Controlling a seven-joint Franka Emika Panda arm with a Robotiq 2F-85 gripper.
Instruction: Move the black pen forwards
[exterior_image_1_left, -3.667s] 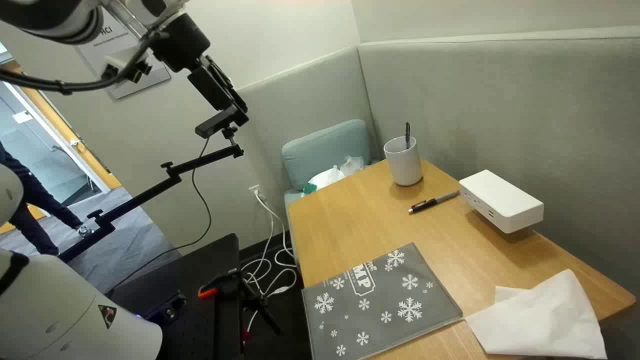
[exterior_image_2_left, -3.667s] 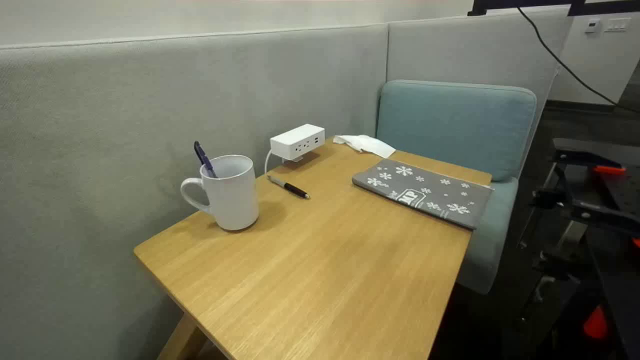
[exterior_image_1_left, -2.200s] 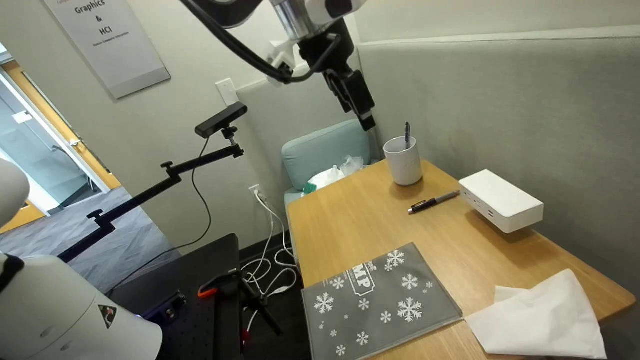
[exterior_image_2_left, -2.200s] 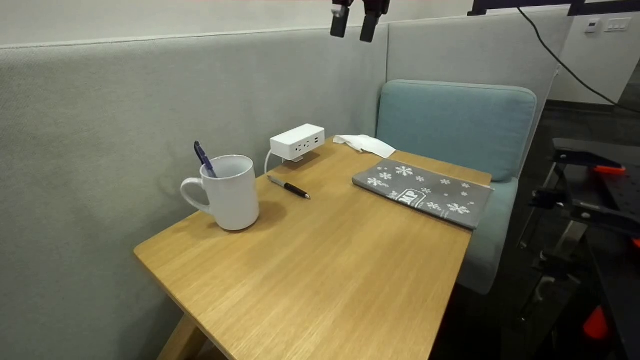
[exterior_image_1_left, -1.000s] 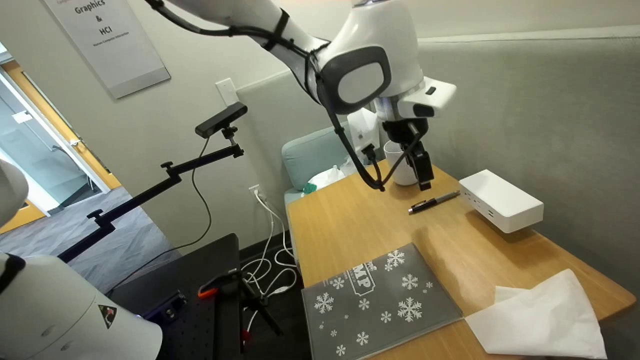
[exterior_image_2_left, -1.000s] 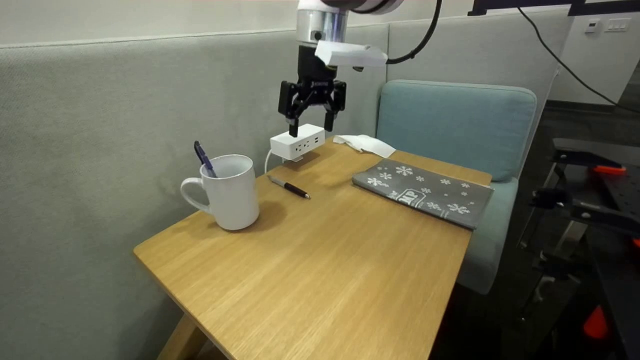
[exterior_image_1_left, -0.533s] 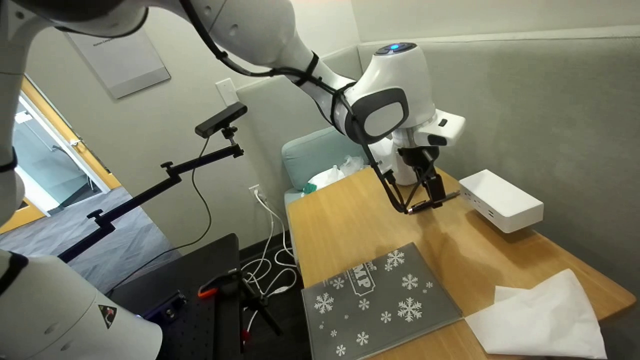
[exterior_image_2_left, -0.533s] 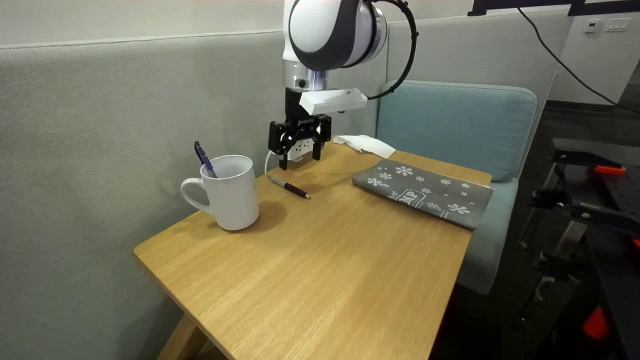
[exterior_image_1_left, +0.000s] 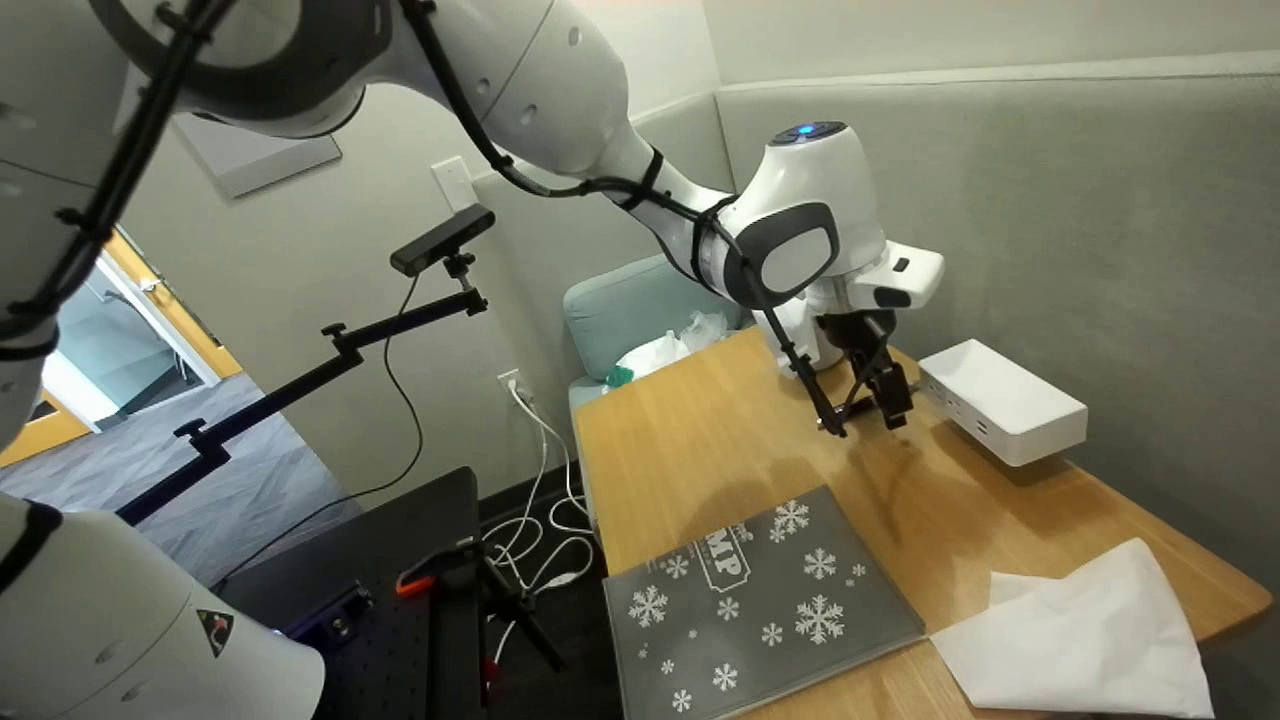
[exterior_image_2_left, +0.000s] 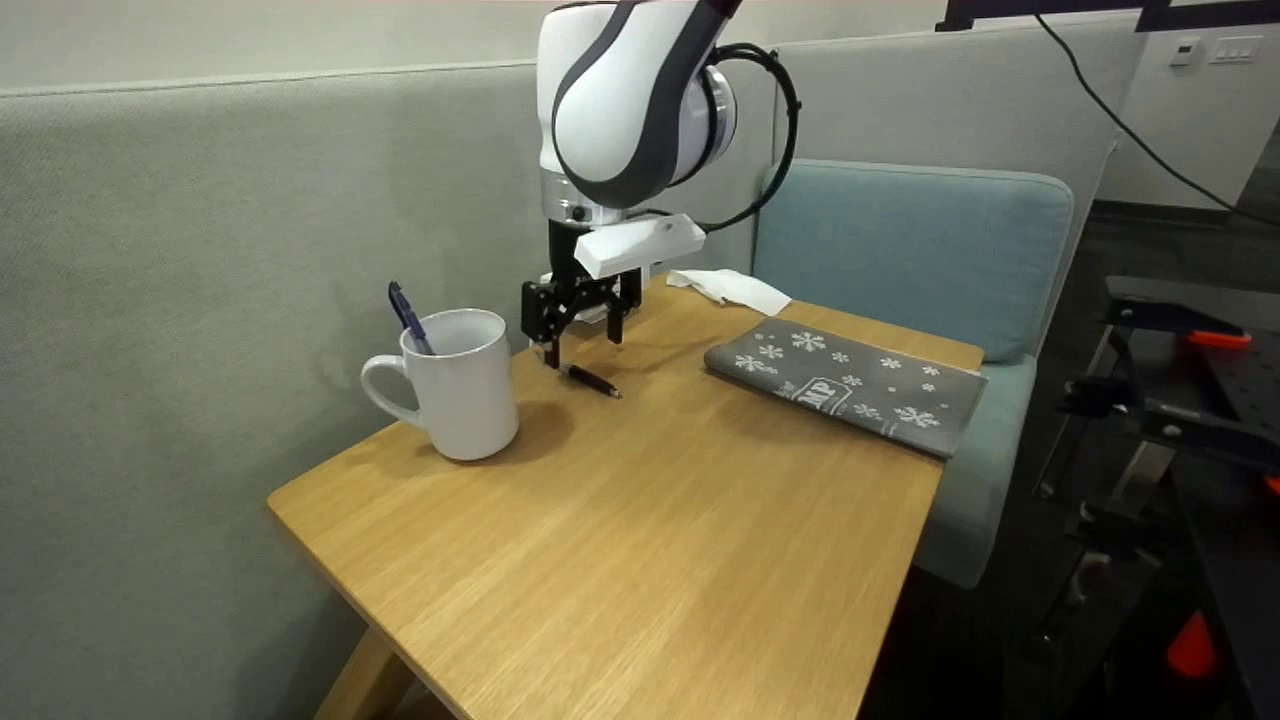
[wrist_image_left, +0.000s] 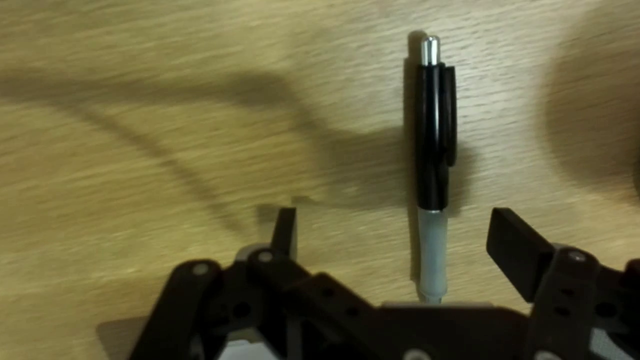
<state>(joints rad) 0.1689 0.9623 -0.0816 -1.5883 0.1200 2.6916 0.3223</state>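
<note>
Black pen (wrist_image_left: 433, 167) lies ungrasped on the worktop (wrist_image_left: 340, 40) in the wrist view, seen within the wide-spread gripper (wrist_image_left: 392, 225). In both exterior views the gripper hangs low at the pen. Reach looks nearly complete; grasp and forward move appear yet to come.

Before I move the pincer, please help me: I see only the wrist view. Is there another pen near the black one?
Observer: Yes. In an exterior view, a second pen leans inside a white mug, near the black pen.
Operator: Thank you. Besides the black pen, does something lie flat on the table?
Observer: Yes, in both exterior views a grey snowflake-printed item lies flat there.
Operator: And does any cable stick out from the arm?
Observer: It does: in an exterior view, a black cable bows out from it in a loop.
</note>
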